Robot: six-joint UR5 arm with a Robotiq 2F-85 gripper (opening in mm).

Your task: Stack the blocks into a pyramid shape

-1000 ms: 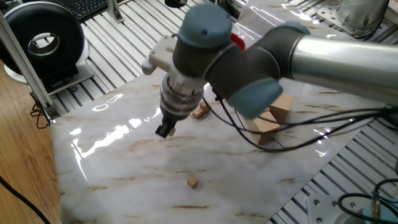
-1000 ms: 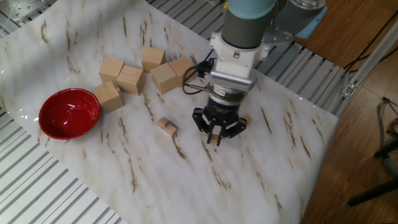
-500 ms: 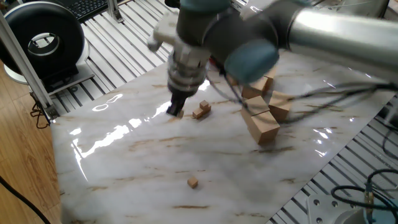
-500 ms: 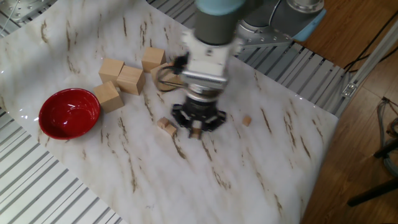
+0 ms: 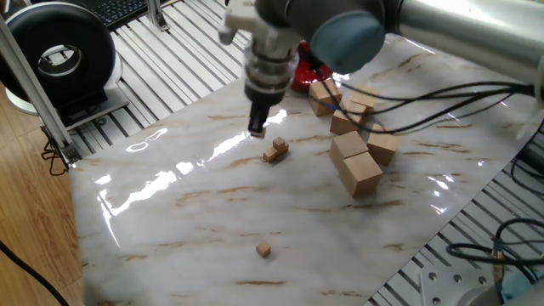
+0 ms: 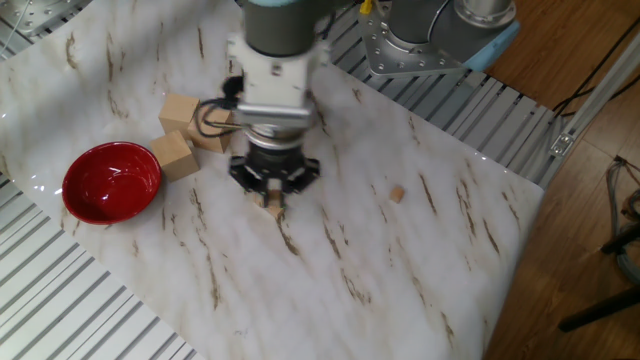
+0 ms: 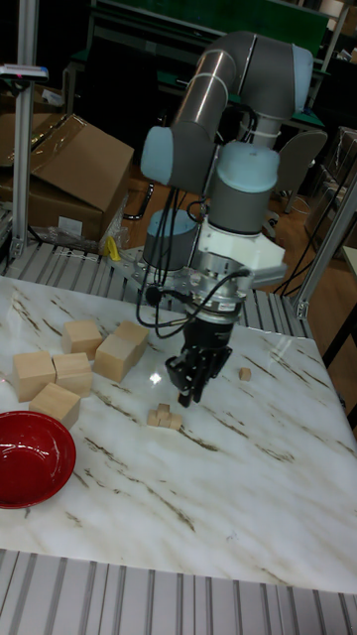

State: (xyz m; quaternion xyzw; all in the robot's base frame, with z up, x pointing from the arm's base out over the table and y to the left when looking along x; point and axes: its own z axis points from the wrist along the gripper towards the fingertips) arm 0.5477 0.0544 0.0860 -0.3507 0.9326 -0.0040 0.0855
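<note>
Placing looks underway: the black two-finger gripper (image 7: 188,393) hangs just above the small stepped pile of tiny tan wooden cubes (image 5: 275,151) on the marble worktop (image 5: 204,221). Its fingers grip one tiny tan cube. One tiny loose cube (image 5: 263,249) lies well apart, probably the next pick.

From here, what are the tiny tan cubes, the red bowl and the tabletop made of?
Tiny tan cubes: apparently bare wood, matte, unpainted. Red bowl: glossy, likely plastic or glazed ceramic; cannot tell which. Tabletop: white with brown veins, shiny glare; marble or marble-print sheet.
</note>
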